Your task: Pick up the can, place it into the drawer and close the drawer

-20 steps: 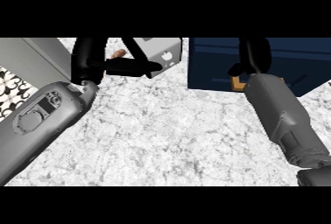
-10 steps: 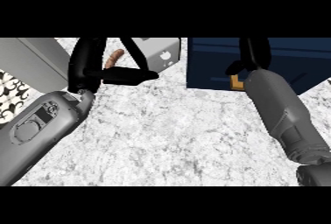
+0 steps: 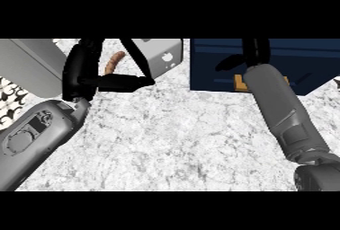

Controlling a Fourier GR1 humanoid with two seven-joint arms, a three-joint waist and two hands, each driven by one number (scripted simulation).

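Fingers (image 3: 255, 48) of my right hand (image 3: 249, 58) spread empty over the drawer (image 3: 211, 58), since the can (image 3: 237, 82) seemingly lay inside; my left hand (image 3: 83, 67) idled with its fingers apart.

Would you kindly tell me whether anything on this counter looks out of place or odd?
Nothing looks spilled or damaged. One oddity: a curved brownish-pink item leans by the left hand, beside a grey box; I cannot tell what it is.
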